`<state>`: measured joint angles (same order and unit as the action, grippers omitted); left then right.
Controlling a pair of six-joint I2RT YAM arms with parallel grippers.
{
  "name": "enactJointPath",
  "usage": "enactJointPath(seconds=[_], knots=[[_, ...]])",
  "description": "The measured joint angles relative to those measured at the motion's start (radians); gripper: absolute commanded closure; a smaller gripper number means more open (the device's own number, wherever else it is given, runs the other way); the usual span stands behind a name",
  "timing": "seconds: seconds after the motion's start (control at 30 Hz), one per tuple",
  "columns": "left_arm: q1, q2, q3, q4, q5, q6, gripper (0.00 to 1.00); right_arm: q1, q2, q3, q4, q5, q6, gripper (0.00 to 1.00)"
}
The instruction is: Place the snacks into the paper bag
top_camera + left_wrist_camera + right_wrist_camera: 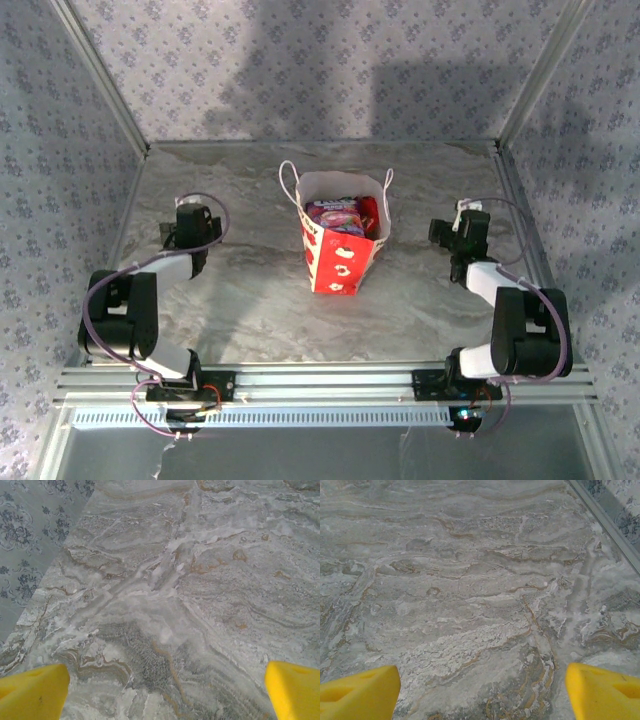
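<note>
The white paper bag (338,255) with red blobs and cord handles stands upright at the table's middle. Inside its open top lie a purple-pink packet (335,213) and a red packet (367,214); other snacks are hidden. My left gripper (187,232) rests left of the bag, well apart from it. Its yellow fingers (35,692) stand wide apart over bare marble, so it is open. My right gripper (462,232) sits right of the bag, also open, with yellow fingers (605,692) spread and nothing between them.
The marble tabletop (250,310) is ringed by patterned walls (60,150) with metal corner posts (100,70). An aluminium rail (320,385) runs along the near edge by the arm bases. A wall edge (607,525) lies at the right wrist view's upper right.
</note>
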<state>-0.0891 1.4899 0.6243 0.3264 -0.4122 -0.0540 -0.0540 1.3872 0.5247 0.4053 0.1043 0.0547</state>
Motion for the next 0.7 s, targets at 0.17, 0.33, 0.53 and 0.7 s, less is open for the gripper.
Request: enactJointPath(seconds=[0.17, 0.33, 0.53, 0.7], knots=[[0.000, -0.022, -0.077, 0.114, 0.008, 0.015, 0.00, -0.001, 0.003, -0.060, 0.105, -0.023, -0.011, 0.14], [0.000, -0.023, -0.130, 0.208, 0.031, 0.028, 0.00, -0.001, 0.021, -0.095, 0.195, -0.046, -0.022, 0.15], [0.000, -0.022, -0.164, 0.286, 0.079, 0.048, 0.00, -0.001, 0.051, -0.117, 0.269, -0.092, -0.042, 0.16], [0.000, -0.022, -0.194, 0.359, 0.107, 0.062, 0.00, 0.013, 0.108, -0.118, 0.318, -0.117, -0.072, 0.15]])
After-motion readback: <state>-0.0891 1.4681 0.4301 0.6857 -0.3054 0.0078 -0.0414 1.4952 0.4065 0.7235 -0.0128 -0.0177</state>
